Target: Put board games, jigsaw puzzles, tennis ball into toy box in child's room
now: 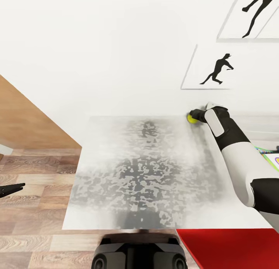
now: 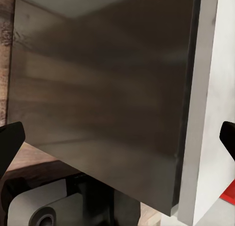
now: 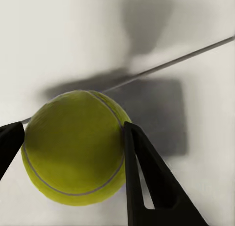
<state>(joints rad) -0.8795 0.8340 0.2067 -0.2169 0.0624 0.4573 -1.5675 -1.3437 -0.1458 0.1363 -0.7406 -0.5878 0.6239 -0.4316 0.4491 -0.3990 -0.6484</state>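
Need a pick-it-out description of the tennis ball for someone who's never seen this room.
Find the table with the pale mottled top against the white wall. Go to its far edge, below the lower sports-silhouette picture, where the right gripper reaches. The tennis ball sits between its black fingers: small, round, yellow-green with a pale seam, the one bright thing on that grey surface.

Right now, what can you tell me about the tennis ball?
The tennis ball is yellow-green and fuzzy-looking with a pale curved seam. It lies at the far edge of the table, by the white wall. The right gripper brackets it, one dark finger against its side, the other at its opposite side.
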